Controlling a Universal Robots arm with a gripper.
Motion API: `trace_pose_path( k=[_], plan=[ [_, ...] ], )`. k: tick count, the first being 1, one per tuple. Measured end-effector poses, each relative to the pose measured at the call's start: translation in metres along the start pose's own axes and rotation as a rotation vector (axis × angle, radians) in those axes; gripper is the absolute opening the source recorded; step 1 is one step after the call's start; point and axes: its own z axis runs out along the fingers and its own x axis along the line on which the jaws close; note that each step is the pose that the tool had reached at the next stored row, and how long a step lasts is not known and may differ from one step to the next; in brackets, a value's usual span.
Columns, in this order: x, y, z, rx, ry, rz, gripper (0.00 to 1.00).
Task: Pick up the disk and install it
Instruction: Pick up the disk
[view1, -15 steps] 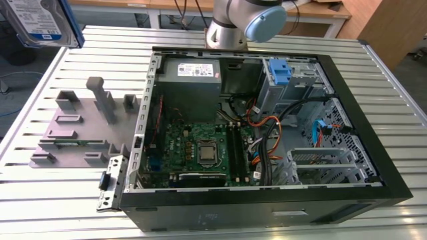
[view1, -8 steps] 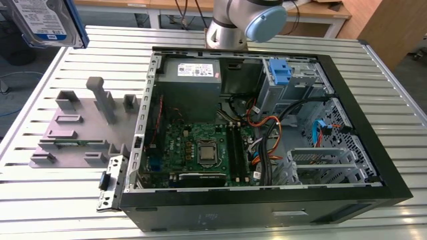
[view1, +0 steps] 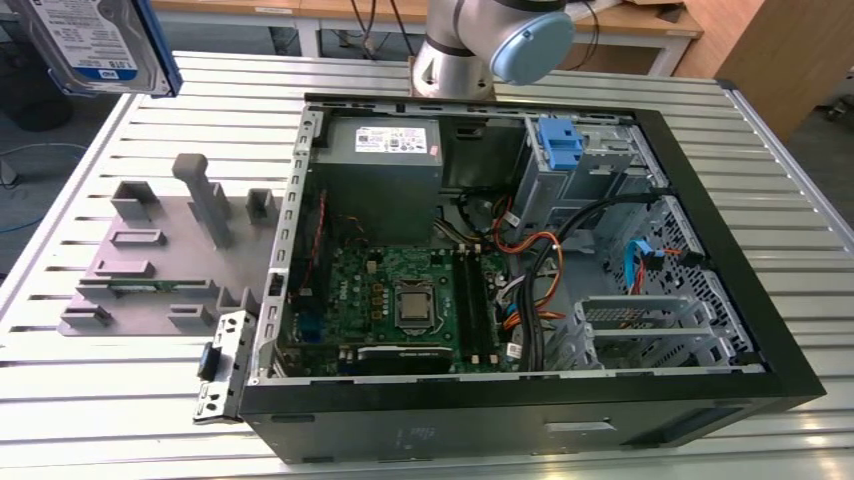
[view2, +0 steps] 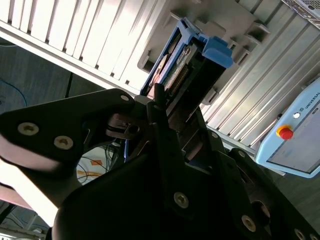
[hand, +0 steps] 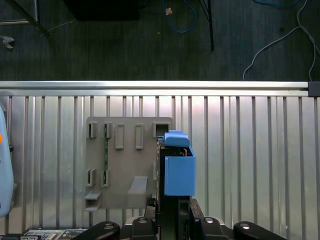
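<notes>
Fingers (hand: 194, 212) of the gripper (hand: 172, 206) are pressing in from both sides and pinching the disk (hand: 179, 170) between them; in the first wrist view the drive is showing edge-on, with its blue carrier facing the camera. In the second wrist view the gripper (view2: 167, 117) is clamping the same disk (view2: 210, 50), whose blue rail and tab are sticking out past the black fingertips.

From the exterior view, the disk (view1: 100, 40) is hanging in the air at the far upper corner on the exterior view's left. Its label is facing out, and it is sitting well apart from the open computer case (view1: 534, 405). Below it the grey fixture plate (view1: 147, 270) is lying flat on the slatted table (view1: 774, 140), just beside the case. In the first wrist view the drive is hovering over one edge of that plate (hand: 125, 170).

The arm (view1: 487, 45) is standing behind the case. Inside, the power-supply box (view1: 380, 165) is sitting near the back, a blue clip (view1: 563, 145) is sitting in the bay beside it, and the motherboard (view1: 400, 300) is lying exposed next to a metal drive cage (view1: 641, 325).
</notes>
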Motion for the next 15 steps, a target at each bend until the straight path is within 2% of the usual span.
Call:
trace_pose_path(
  k=[10,13,14,15],
  plan=[
    [-0.0001,-0.0038,-0.0001,0.0000,0.0000,0.000,0.35],
    [-0.0001,-0.0063,-0.0002,0.0000,0.0000,0.000,0.35],
    [-0.0002,-0.0110,-0.0003,-0.0001,0.0000,0.000,0.35],
    [-0.0002,-0.0119,-0.0003,0.0000,-0.0001,0.000,0.35]
  ],
)
